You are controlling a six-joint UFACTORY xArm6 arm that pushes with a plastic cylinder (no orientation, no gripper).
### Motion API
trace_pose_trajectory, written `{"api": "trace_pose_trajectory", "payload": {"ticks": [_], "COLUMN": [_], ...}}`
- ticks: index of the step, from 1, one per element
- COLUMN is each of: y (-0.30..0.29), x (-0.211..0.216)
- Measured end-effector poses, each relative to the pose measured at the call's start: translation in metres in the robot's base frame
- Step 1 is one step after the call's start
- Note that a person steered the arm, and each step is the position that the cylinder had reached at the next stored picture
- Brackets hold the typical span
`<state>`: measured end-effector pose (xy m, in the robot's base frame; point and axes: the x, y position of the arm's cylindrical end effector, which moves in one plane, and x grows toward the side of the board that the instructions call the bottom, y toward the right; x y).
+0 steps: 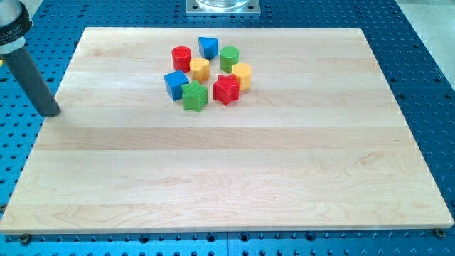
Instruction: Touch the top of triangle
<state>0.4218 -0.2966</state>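
Observation:
A blue triangle block [207, 47] sits at the top of a tight cluster of blocks near the board's top middle. Around it are a red cylinder [181, 57], a green cylinder [229, 58], a yellow hexagon block [200, 69], a second yellow block [242, 75], a blue cube [175, 84], a red star-like block [226, 89] and a green star-like block [194, 96]. My tip [50, 112] is at the view's far left, just off the board's left edge, well away from every block.
The wooden board [234, 171] lies on a blue perforated table [426, 78]. A metal mounting plate [223, 7] sits at the view's top edge, above the board.

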Motion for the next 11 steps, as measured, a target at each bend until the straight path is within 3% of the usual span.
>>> {"api": "trace_pose_trajectory", "payload": {"ticks": [3,4,5,8,9,11], "y": [0.005,0.017,0.024,0.031,0.081,0.131], "x": [-0.004,-0.072,-0.092,-0.099,-0.191,-0.207]}}
